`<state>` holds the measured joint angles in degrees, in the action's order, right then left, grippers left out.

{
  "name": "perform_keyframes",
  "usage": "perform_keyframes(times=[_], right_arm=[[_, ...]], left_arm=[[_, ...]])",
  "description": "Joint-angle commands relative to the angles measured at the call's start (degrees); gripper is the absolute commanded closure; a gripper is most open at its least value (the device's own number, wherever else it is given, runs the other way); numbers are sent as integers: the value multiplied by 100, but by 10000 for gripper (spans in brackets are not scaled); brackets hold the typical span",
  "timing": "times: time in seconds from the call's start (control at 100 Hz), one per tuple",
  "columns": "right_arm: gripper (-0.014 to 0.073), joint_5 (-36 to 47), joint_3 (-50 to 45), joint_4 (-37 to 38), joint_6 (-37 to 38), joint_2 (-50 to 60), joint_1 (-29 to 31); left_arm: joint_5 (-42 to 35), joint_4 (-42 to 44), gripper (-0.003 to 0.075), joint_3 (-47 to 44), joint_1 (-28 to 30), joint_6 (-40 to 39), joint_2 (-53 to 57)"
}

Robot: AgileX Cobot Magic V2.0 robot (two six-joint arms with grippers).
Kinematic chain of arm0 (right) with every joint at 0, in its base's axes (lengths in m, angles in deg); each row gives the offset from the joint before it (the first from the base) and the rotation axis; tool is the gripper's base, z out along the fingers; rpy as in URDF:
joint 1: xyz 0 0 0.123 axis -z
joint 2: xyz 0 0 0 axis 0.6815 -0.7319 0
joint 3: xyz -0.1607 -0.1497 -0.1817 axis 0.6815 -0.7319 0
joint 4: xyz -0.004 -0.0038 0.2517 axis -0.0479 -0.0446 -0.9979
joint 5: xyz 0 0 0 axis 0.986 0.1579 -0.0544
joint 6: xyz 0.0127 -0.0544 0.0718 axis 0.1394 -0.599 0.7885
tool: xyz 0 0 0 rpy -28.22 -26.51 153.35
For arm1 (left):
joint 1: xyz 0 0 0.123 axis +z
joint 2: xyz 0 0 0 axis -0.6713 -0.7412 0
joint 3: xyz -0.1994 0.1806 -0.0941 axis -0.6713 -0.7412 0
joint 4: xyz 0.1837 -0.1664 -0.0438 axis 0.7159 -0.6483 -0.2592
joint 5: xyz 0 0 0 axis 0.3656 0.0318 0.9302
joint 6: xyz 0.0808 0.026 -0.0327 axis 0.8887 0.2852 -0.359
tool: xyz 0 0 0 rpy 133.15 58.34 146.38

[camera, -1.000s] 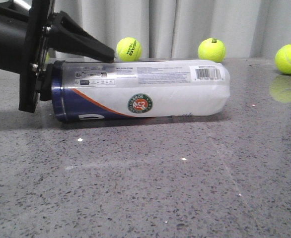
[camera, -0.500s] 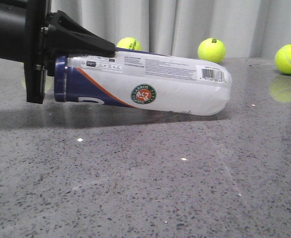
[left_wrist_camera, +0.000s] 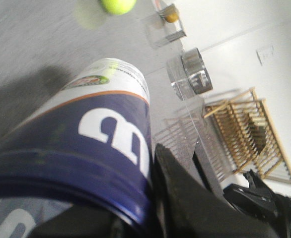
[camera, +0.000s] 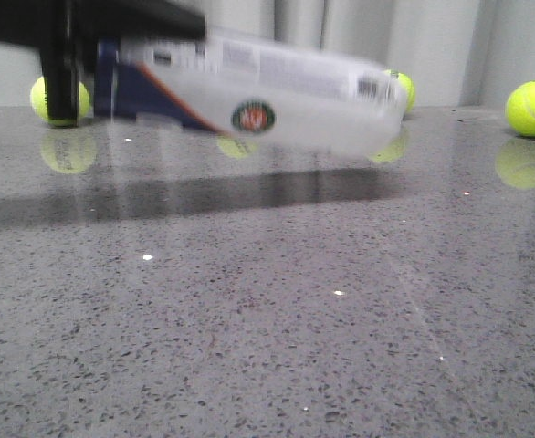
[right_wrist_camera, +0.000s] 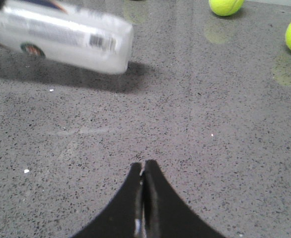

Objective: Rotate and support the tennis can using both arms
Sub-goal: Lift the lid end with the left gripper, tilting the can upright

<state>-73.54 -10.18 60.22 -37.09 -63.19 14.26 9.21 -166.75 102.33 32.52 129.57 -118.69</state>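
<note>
Black left gripper (camera: 149, 41) jaws clamp the long white-clear plastic tennis can (camera: 249, 91) by its navy end, airborne over grey speckled desk (camera: 267, 319) — right gripper (right_wrist_camera: 144, 171) jaws closed, empty.

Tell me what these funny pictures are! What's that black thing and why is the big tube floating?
It's a robot with two arms, and each arm ends in a black pincher called a gripper. One picture looks forward across the grey table. The other two come from little cameras on the robot's wrists.

The tube isn't floating. It's a tennis can, and the left gripper is pinching its dark blue end and holding it up off the table. You can see its shadow underneath. The can looks smeary because it's moving.

The left wrist camera sees that blue end right up close. The right gripper is pinched shut and holds nothing, with the can farther away. Yellow-green tennis balls sit on the table too.
</note>
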Motion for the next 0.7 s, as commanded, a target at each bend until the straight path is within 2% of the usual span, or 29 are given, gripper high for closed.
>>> perform_keyframes(times=[0.0, 0.13, 0.3, 0.39, 0.52, 0.69], right_arm=[[661, 457, 139, 95, -22, -46, 50], [661, 457, 139, 95, -22, -46, 50], [661, 457, 139, 95, -22, -46, 50], [661, 457, 139, 95, -22, -46, 50], [661, 457, 139, 95, -22, -46, 50], [661, 457, 139, 95, -22, -46, 50]], left_arm=[[639, 56, 740, 595, -25, -191, 560], [639, 1097, 740, 1549, -25, -987, 882], [726, 3490, 740, 2989, -64, -2536, 1076], [726, 4497, 740, 3485, -147, -3059, 1160], [715, 5510, 740, 3797, -415, -3554, 1312], [715, 6930, 740, 3797, -1155, -4040, 1415]])
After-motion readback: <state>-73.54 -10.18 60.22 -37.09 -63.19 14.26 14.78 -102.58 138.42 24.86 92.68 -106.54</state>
